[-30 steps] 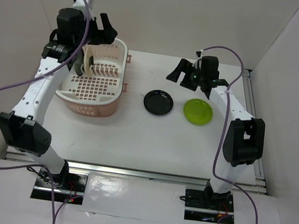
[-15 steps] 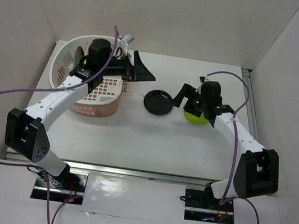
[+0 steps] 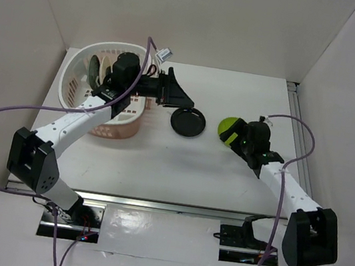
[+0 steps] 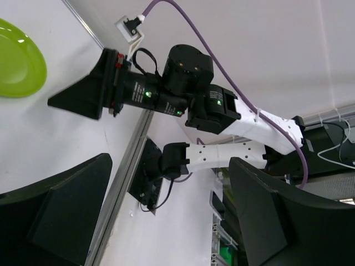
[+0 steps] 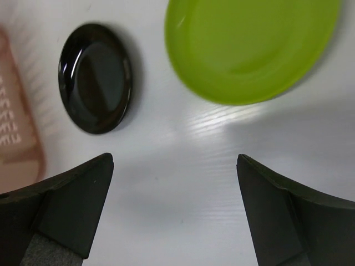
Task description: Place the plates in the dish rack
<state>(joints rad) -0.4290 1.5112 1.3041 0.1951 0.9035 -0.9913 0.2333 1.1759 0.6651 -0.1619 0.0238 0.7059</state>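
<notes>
The white dish rack [image 3: 76,90] on its pinkish-tan base stands at the back left. Two plates stand upright in it, a dark one [image 3: 93,70] and a cream one [image 3: 107,66]. The glossy black plate [image 3: 188,122] lies flat mid-table and shows in the right wrist view [image 5: 97,77]. The lime green plate [image 3: 227,123] lies right of it, also in the right wrist view [image 5: 249,44] and the left wrist view [image 4: 16,61]. My left gripper [image 3: 179,95] is open and empty, high above the black plate. My right gripper [image 3: 233,136] is open and empty, low at the green plate's near edge.
White walls close the table on three sides. A metal rail [image 3: 299,135] runs along the right edge. The rack's pink base [image 5: 16,127] shows at the left of the right wrist view. The right arm [image 4: 183,72] fills the middle of the left wrist view.
My left gripper has come out of the rack and swung right to the black plate. My right gripper has dropped from behind the green plate to its near side, staying open.
</notes>
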